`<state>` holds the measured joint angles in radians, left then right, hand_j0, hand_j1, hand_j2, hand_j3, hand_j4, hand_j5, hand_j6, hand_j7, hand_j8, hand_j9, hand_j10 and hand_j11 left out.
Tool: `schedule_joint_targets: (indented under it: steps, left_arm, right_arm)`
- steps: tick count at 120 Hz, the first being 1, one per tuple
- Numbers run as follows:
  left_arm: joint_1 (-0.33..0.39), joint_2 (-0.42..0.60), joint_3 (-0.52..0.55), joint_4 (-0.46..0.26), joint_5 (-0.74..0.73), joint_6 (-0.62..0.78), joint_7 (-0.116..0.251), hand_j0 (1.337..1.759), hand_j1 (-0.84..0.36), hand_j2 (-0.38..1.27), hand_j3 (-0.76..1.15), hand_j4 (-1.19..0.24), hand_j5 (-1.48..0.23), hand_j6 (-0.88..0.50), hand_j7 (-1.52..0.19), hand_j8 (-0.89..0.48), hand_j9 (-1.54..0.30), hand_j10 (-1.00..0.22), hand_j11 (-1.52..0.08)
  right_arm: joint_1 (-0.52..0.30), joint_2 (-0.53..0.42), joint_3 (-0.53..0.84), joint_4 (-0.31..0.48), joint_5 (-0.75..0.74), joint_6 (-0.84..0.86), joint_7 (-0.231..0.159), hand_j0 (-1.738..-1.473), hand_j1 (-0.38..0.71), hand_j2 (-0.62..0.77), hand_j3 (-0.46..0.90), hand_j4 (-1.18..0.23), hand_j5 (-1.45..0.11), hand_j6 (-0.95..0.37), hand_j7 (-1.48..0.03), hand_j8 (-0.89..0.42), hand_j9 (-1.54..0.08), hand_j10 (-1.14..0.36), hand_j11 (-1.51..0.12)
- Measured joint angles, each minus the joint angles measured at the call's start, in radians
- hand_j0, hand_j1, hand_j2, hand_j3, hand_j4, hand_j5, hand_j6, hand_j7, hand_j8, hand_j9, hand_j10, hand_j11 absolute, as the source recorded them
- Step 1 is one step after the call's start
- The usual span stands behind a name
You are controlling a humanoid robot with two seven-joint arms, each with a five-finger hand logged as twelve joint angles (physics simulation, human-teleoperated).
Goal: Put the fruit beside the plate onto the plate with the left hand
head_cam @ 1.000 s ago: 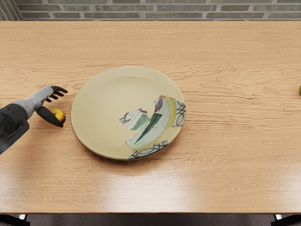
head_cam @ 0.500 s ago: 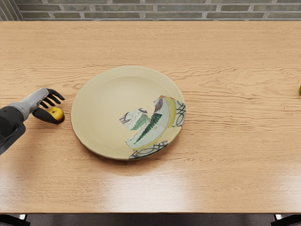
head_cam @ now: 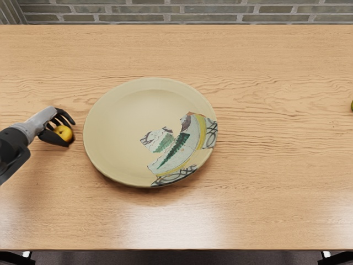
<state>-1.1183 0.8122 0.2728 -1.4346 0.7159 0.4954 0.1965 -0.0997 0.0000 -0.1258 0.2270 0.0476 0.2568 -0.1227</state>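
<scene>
A small yellow fruit (head_cam: 63, 133) lies on the wooden table just left of the big beige plate (head_cam: 127, 118), which has a painted patch on its right side. My left hand (head_cam: 67, 131) comes in from the left edge and is wrapped around the fruit. Its dark fingers (head_cam: 65, 116) curl over the top and the thumb lies under the near side. The fruit still sits at table level, a short gap from the plate's left rim. The right arm is out of view.
A small yellow-green object (head_cam: 351, 105) peeks in at the right edge of the table. A brick wall runs behind the table's far edge.
The left hand has pulled back slightly to the left and its fingers have curled from spread to closed around the fruit. The fruit has shifted a little leftward with it.
</scene>
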Motion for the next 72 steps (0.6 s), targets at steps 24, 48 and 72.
schedule_joint_targets:
  steps: [24,48,72]
  left_arm:
    - [-0.013,0.054,-0.006,-0.033,-0.004,0.0,-0.003,1.656,-0.28,0.3,0.0,-0.61,-0.81,-0.52,-0.81,-0.44,-0.81,-0.61,-0.8]
    - [-0.057,0.107,-0.03,-0.081,-0.011,-0.008,-0.005,1.657,-0.29,0.34,0.0,-0.62,-0.83,-0.54,-0.82,-0.44,-0.81,-0.62,-0.81]
    - [-0.06,0.119,-0.075,-0.11,-0.012,-0.04,-0.005,1.657,-0.29,0.36,0.0,-0.62,-0.83,-0.55,-0.82,-0.45,-0.82,-0.63,-0.82]
  right_arm:
    - [0.0,0.0,0.0,0.0,0.0,0.0,0.0,-1.658,-0.33,0.0,0.0,-0.02,-0.02,-0.02,-0.02,-0.02,-0.02,-0.02,-0.02]
    - [0.0,0.0,0.0,0.0,0.0,0.0,0.0,-1.658,-0.33,0.0,0.0,-0.02,-0.02,-0.02,-0.02,-0.02,-0.02,-0.02,-0.02]
    - [0.0,0.0,0.0,0.0,0.0,0.0,0.0,-1.658,-0.33,0.0,0.0,-0.02,-0.02,-0.02,-0.02,-0.02,-0.02,-0.02,-0.02]
